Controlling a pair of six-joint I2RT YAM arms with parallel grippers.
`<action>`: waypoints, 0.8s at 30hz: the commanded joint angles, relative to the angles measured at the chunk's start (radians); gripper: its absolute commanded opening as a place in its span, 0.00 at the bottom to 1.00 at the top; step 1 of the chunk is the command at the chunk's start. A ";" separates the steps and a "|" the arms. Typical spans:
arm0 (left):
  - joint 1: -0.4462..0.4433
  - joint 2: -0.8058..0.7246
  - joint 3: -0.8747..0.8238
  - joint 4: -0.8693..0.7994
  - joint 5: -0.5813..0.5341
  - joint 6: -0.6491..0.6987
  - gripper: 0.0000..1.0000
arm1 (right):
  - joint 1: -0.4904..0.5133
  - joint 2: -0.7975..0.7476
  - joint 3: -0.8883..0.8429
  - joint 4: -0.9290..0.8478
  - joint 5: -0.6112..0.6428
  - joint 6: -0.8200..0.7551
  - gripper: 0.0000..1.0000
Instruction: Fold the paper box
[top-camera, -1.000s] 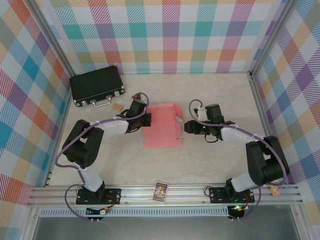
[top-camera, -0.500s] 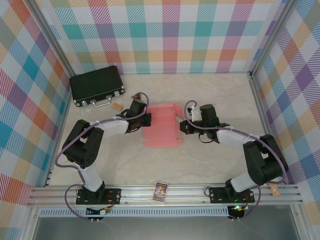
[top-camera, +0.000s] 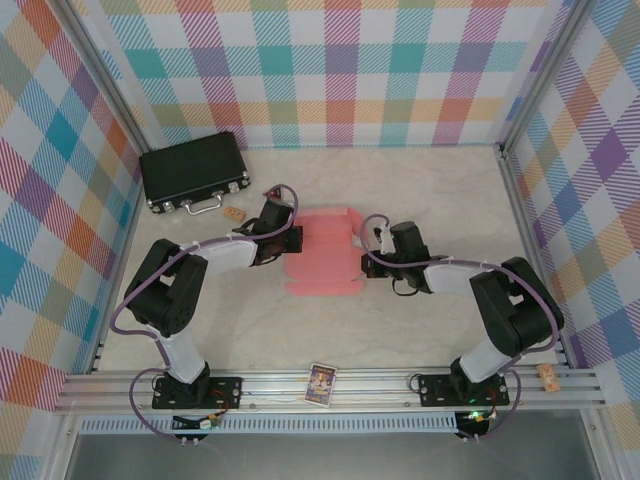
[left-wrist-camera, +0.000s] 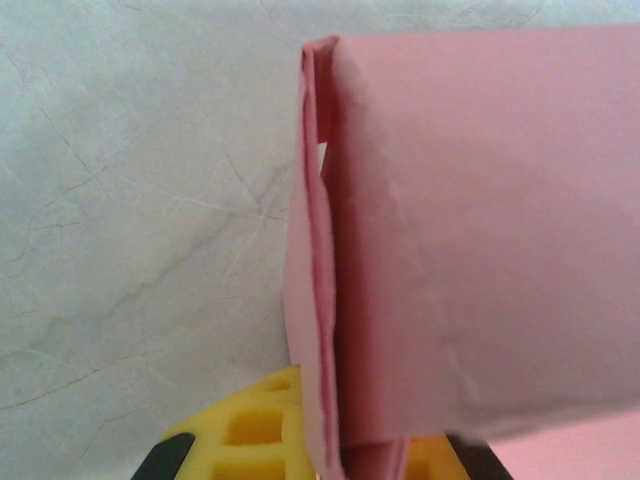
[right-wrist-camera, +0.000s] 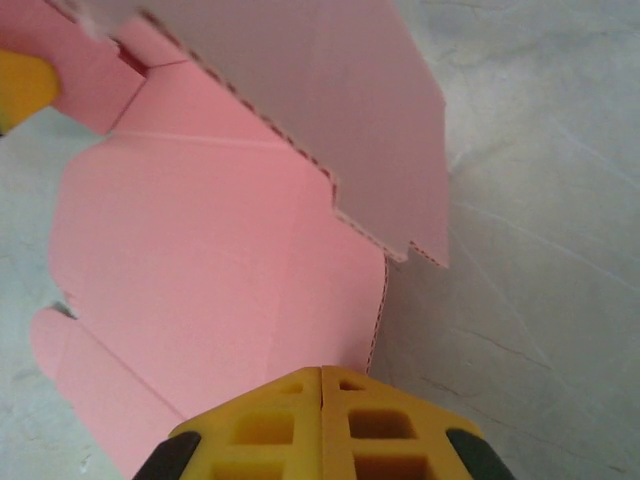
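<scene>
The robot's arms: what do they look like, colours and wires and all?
The left arm and right arm match: rounded white links between bulky black joints, each on a black base plate. A thin lilac cable loops along each arm. Close up, the right end effector has yellow fingers moulded with square hollows, with black at the outer edges.
</scene>
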 joint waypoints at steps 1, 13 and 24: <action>-0.005 0.015 0.025 -0.017 0.009 -0.012 0.00 | 0.014 0.019 -0.023 0.035 0.073 0.039 0.06; -0.004 0.026 0.021 -0.011 0.010 -0.015 0.00 | 0.030 0.081 -0.029 0.042 0.150 0.117 0.07; -0.005 0.030 0.032 -0.018 0.008 -0.002 0.00 | 0.031 -0.100 -0.051 -0.009 0.163 0.019 0.21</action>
